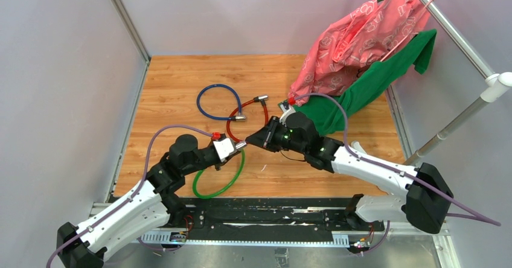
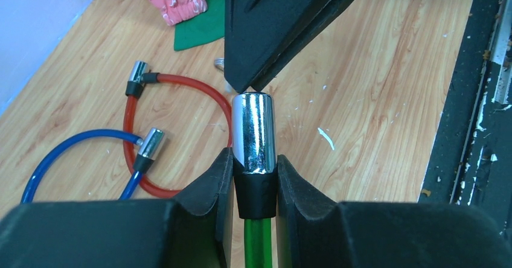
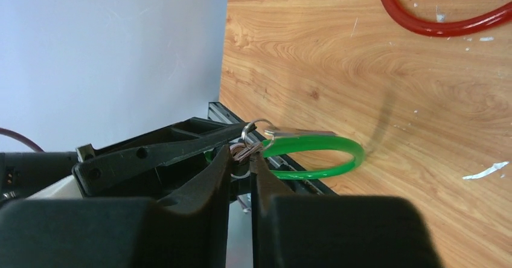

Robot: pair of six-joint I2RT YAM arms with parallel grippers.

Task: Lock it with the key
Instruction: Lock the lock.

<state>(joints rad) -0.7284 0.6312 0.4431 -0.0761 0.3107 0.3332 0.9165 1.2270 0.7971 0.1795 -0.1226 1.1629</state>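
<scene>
My left gripper (image 2: 255,168) is shut on the black collar and silver cylinder end (image 2: 254,133) of the green cable lock (image 1: 220,180), held well above the wood floor. My right gripper (image 3: 241,158) is shut on a small bunch of silver keys (image 3: 246,151) with a ring, right at the tip of that cylinder. In the top view the two grippers (image 1: 232,146) (image 1: 256,139) meet tip to tip at mid-floor. The green loop (image 3: 314,156) shows behind the keys in the right wrist view. Whether a key sits in the keyhole is hidden.
A red cable lock (image 1: 247,116) and a blue cable lock (image 1: 217,102) lie just behind the grippers. Pink and green cloth (image 1: 362,44) hangs over a rail at the back right. Grey walls enclose the wooden floor; a black rail (image 1: 259,210) runs along the near edge.
</scene>
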